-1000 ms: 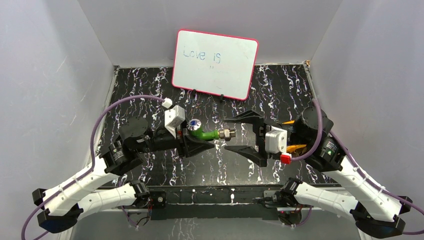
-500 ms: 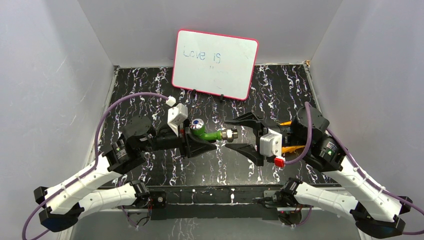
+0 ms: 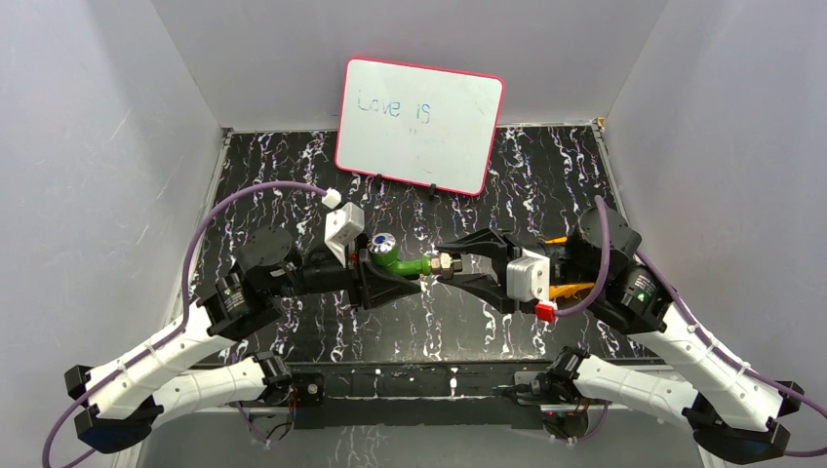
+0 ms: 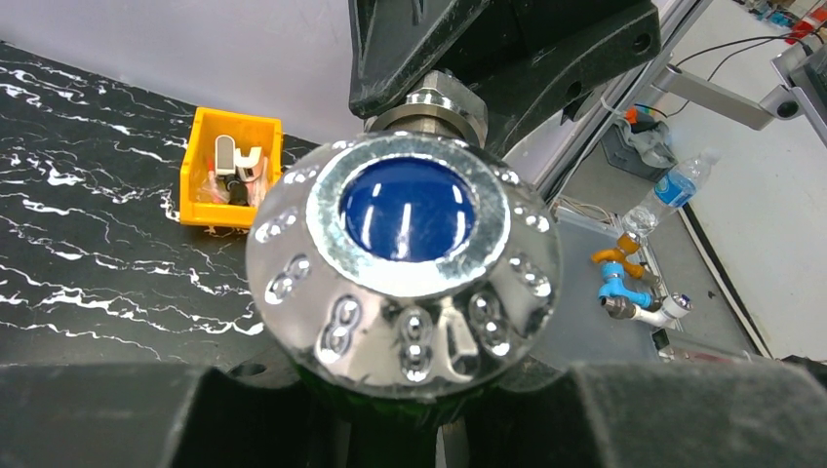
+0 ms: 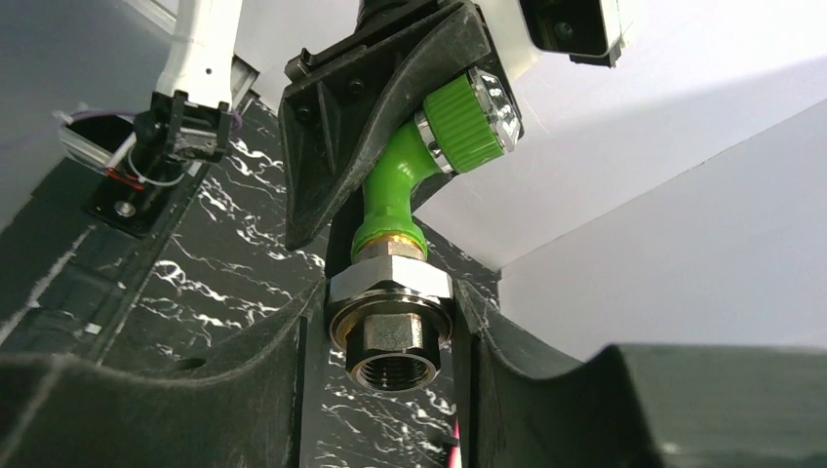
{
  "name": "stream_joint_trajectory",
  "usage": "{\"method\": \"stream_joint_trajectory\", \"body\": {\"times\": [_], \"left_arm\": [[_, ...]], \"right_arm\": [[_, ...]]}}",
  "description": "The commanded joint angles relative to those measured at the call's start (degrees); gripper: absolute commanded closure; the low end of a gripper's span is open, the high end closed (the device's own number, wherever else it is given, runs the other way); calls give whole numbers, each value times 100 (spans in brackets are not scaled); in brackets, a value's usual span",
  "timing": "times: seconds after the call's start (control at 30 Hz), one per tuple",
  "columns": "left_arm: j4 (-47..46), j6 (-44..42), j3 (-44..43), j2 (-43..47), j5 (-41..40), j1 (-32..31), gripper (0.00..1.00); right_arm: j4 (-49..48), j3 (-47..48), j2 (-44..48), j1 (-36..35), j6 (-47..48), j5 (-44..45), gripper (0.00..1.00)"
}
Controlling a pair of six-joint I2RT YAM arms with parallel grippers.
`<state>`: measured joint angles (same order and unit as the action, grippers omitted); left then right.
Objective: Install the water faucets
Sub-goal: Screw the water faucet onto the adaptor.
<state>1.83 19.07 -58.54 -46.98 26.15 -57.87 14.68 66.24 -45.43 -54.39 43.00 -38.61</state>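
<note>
1. Left hand (image 3: 382, 275) is clamped around the green tap (image 3: 402, 263), gripping it near the knob end. The tap is held up off the table (image 3: 293, 185), roughly over the middle, lying more or less level
2. The tap's round knob (image 4: 405, 263) pretty much fills the left wrist view: dimpled silver rim, shiny blue centre. From above it faces up and a bit toward the back
3. From the knob the green body bends, then runs off to the right
4. Behind all that, standing at the back of the table, is a pink-edged whiteboard (image 3: 419, 125) with "Love is" scribbled on it
5. The right end of the tap is the metal fitting (image 5: 392, 317), a hex nut with a threaded hole looking straight at the right wrist camera
6. Right hand (image 3: 453, 263) is pinched on that fitting, one finger touching each side of the nut, so both hands have the same tap strung between them
7. Further right there's an orange tray (image 4: 230, 168) on the table with some white and black bits in it, mostly tucked under the right arm from above and well apart from the tap
</note>
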Motion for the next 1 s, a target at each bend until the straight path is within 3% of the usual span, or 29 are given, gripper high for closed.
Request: {"method": "stream_joint_trajectory", "body": {"times": [0.0,0.27,0.97], "left_arm": [[-406,-93,-225,188,88,-20,100],[-447,-593,-203,266,-41,-19,100],[-622,-3835,-205,430,-175,-15,100]], "right_arm": [[-541,64,56,-15,-485,-29,73],[-1092,-21,31,-17,-1958,113,86],[-1108,120,-304,-12,-5973,1483,90]]}}
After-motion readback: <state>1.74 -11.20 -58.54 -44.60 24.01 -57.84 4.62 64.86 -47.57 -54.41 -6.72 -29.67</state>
